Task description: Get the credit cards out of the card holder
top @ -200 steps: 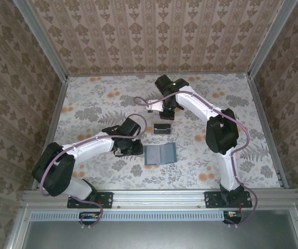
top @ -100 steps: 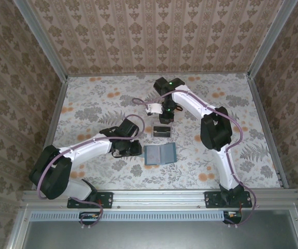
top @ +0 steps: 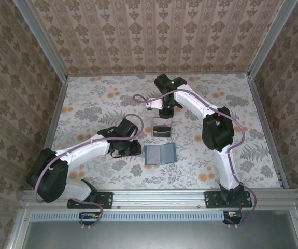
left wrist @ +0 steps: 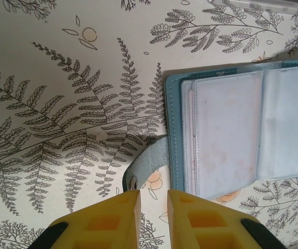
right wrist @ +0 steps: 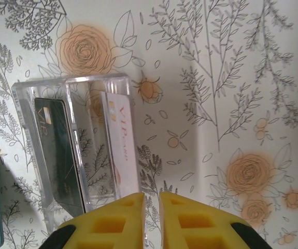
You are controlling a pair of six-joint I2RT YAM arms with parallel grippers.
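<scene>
Two credit cards [right wrist: 55,155] stand in clear box [right wrist: 71,83], just ahead of right fingers [right wrist: 123,207] (near-closed, empty) | card holder [top: 159,154] lies open on surface [top: 97,104], long axis sideways, just right of left fingers [left wrist: 112,218] (near-closed, empty) | left arm nearer.

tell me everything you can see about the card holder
The card holder is a small teal folding wallet, leather-like with stitched edges. It lies open and flat on the floral table, nearer the arm bases than the clear plastic box and apart from it. Inside are pale-looking clear plastic sleeves. A strap with a snap stud sticks out from one side, just ahead of the left tool.
</scene>
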